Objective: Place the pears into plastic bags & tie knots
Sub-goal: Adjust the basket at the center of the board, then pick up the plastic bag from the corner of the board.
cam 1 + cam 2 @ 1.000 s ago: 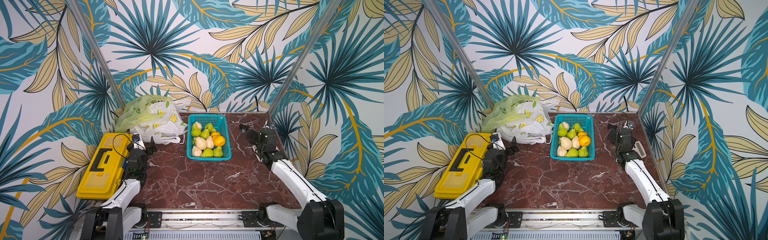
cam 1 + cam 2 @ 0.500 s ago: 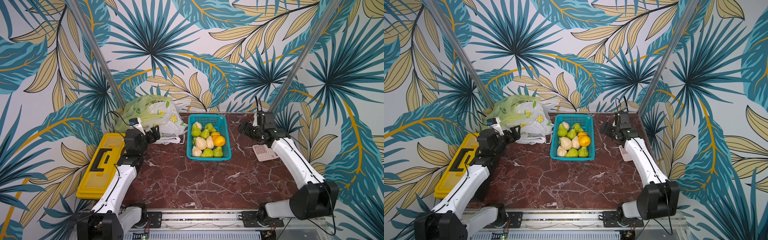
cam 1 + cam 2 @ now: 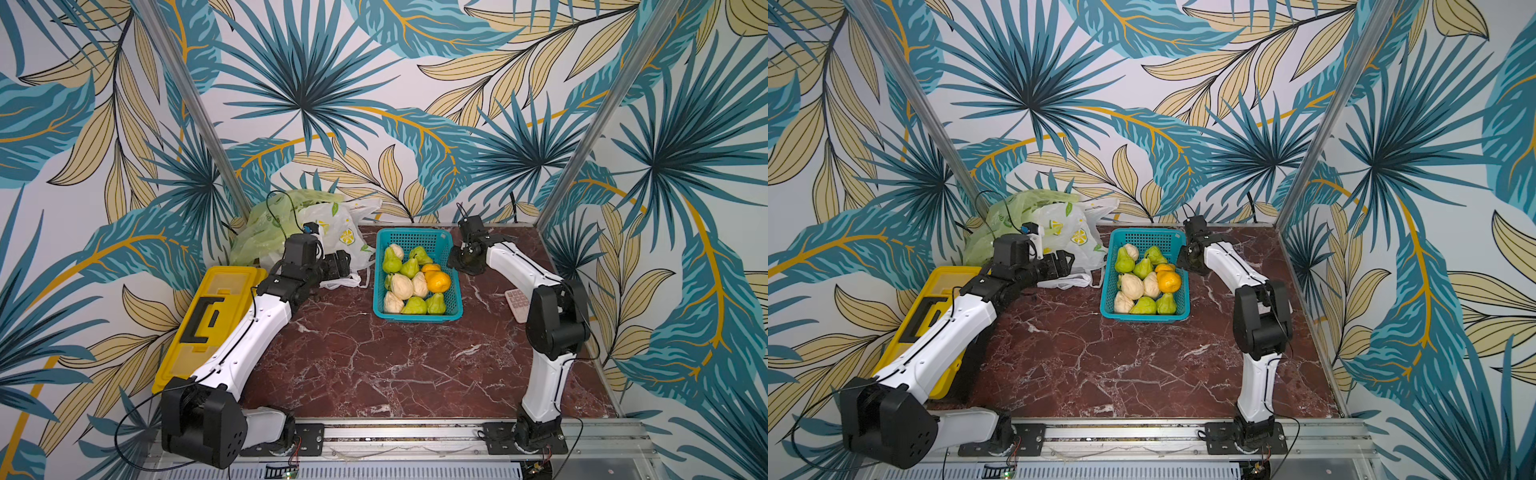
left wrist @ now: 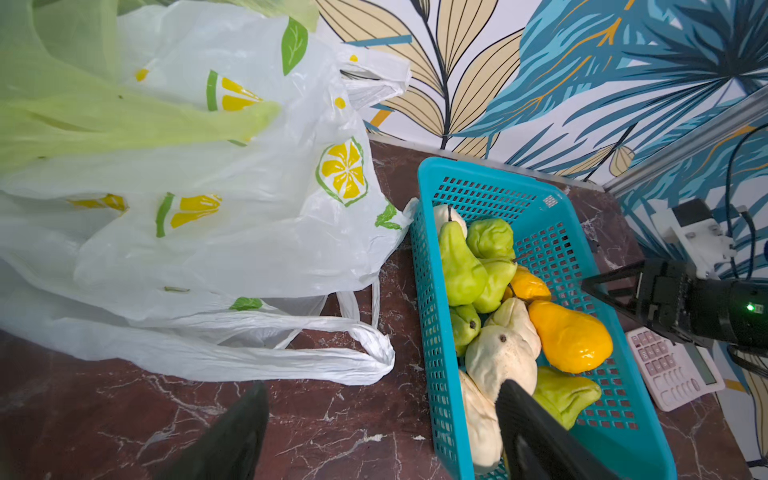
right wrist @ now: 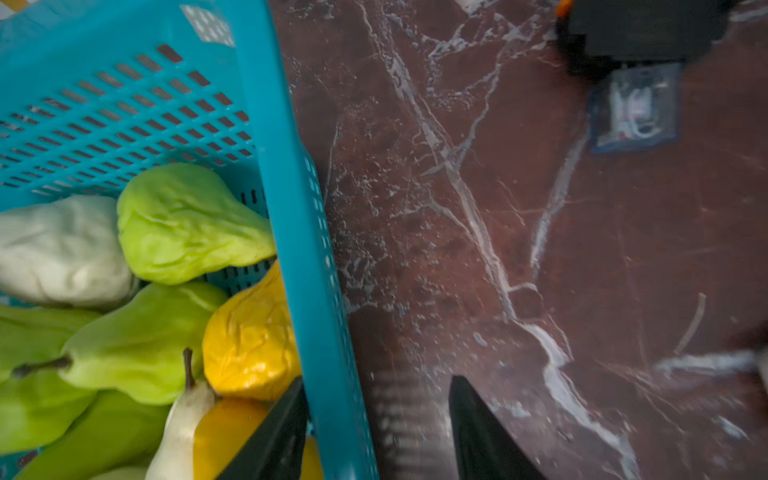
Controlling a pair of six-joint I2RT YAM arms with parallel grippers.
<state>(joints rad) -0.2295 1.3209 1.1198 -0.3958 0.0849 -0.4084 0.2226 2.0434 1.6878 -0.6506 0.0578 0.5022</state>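
My left pincer [image 4: 382, 387] gapes empty near a white bag's loop handle [image 4: 365, 338]. My right pincer [image 5: 376, 380], jaws apart, straddles the right wall of the basket [image 5: 291, 166]. The plastic bags [image 4: 249, 249] slump far left: thin, slippery film, best pinched at a handle. The pears [image 4: 461, 266], probably light and firm, fill the basket among orange fruits [image 4: 569, 336].

Pears [image 3: 1144, 282] in teal basket [image 3: 1144, 318], plastic bags [image 3: 1067, 230] beside left hand [image 3: 1068, 261]
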